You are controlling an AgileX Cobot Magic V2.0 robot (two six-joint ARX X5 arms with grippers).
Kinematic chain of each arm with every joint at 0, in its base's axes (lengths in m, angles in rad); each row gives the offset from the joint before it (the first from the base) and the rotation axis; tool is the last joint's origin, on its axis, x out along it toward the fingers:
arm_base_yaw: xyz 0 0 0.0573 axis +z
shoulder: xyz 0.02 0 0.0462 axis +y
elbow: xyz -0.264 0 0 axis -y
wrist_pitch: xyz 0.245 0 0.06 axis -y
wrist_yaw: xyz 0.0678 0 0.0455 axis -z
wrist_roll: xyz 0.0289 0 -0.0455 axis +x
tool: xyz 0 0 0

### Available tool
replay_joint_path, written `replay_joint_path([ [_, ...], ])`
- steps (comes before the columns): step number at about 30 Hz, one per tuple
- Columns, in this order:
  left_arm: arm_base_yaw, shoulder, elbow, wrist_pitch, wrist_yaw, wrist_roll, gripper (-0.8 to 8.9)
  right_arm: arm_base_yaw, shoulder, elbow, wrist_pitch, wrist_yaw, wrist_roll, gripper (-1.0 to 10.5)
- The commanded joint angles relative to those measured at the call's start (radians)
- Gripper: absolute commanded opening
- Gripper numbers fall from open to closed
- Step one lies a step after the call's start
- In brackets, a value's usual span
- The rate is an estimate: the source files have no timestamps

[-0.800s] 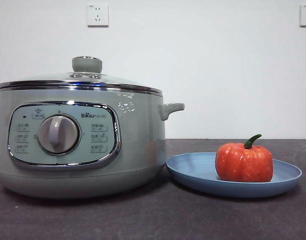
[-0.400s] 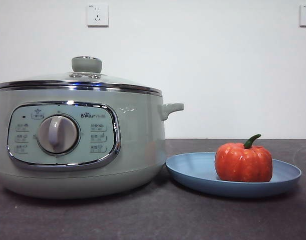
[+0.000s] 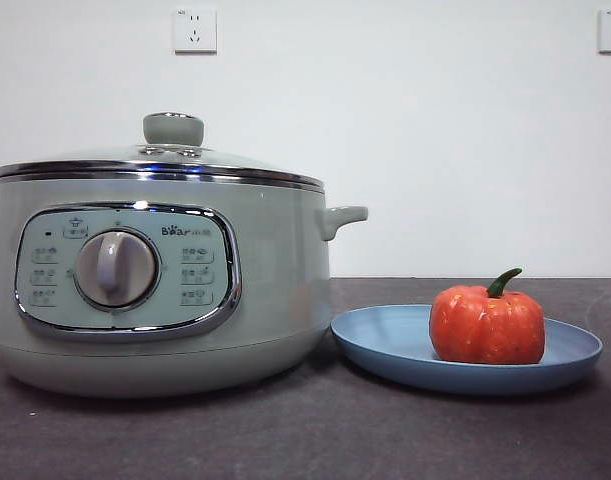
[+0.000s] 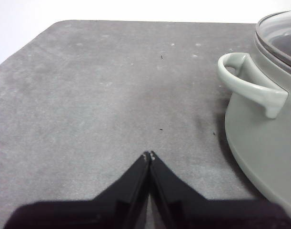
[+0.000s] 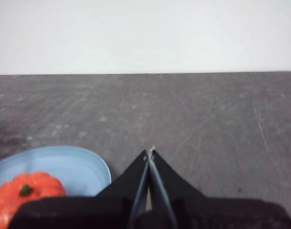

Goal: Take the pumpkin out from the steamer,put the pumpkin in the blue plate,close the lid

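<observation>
Pumpkin first: the small orange-red ribbed toy pumpkin (image 3: pixel 487 326) with its curved green stem sits upright in the wide, shallow light-blue plate (image 3: pixel 385 342), which lies just beside the large sage-green electric steamer (image 3: pixel 155 290) with its chrome rim, grey dial and "Bear" logo. On top of the steamer rests the shallow-domed glass lid (image 3: pixel 160 158) with its chrome edge and green knob, seated level all round as far as the front view shows.

Judged from that layout, all three steps of the task look complete: nothing remains inside to lift out, the plate holds the pumpkin, and the pot is covered.

Neither arm is at work. The left gripper (image 4: pixel 148 155) hangs over bare grey tabletop (image 4: pixel 97 95) beside the steamer's side handle (image 4: pixel 247 86), its two black jaws pressed together on nothing. The right gripper (image 5: pixel 149 151) hangs beside the plate on the side away from the steamer, jaws likewise together and empty.

The next move probably calls for no more than keeping both arms clear of steamer and plate.
</observation>
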Motion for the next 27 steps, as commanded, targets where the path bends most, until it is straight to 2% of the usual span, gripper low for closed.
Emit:
replay_joint_path([
  [1,0.002,-0.003,-0.016,0.003,0.0,-0.006,-0.03,-0.001,-0.022,-0.016,-0.074,0.006,0.028,0.0],
  [5,0.002,-0.003,-0.016,0.003,0.0,-0.006,-0.03,0.0,-0.029,-0.014,-0.177,-0.001,0.036,0.0],
  [27,0.002,-0.003,-0.016,0.003,0.0,-0.006,-0.03,0.001,-0.001,-0.011,-0.177,0.002,0.035,0.0],
])
